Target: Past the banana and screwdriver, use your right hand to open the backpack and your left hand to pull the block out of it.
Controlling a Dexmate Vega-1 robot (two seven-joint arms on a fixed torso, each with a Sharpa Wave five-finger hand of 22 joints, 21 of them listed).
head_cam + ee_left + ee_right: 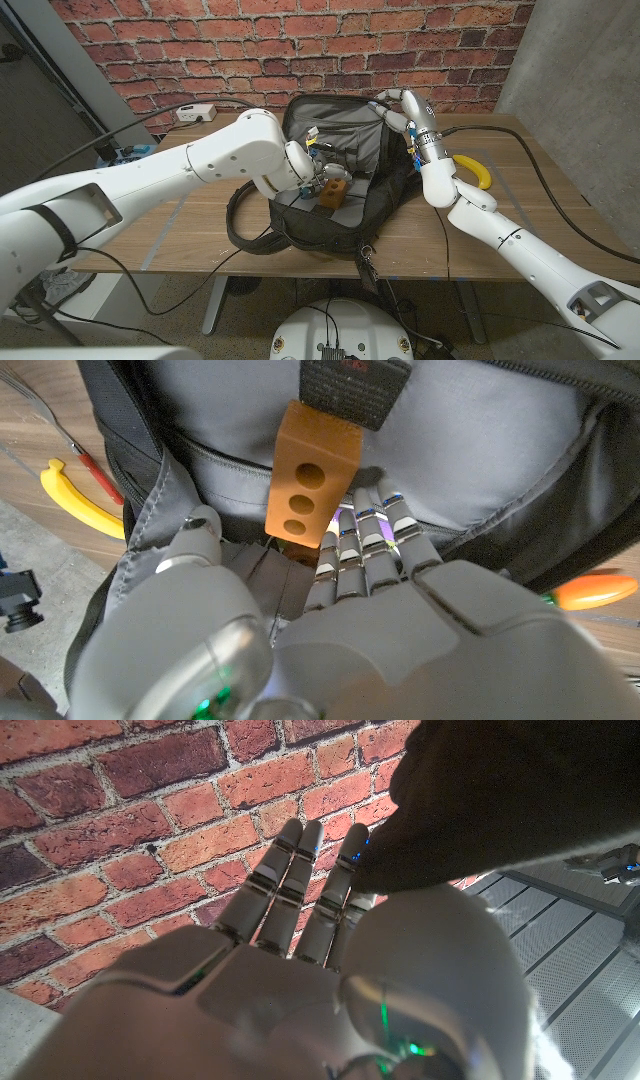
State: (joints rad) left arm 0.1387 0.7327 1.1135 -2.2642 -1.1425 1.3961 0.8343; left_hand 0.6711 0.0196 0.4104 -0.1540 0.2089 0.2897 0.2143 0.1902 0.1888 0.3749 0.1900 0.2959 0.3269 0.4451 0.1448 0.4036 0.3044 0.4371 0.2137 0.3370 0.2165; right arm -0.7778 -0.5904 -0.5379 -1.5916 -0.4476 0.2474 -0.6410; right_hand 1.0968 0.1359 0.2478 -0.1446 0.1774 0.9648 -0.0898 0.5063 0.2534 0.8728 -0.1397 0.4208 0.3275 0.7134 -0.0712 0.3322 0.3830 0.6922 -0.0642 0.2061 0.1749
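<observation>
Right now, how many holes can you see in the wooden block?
3, in a row down one face of the wooden block, which sits inside the open backpack. Other faces are hidden and may have more.

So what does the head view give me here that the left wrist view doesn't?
Head view alone: the right hand holding up the flap of the black fabric backpack and the red brick wall. Left wrist view alone: a red-handled screwdriver. Shared: the left hand inside the backpack at the block, and the yellow banana.
</observation>
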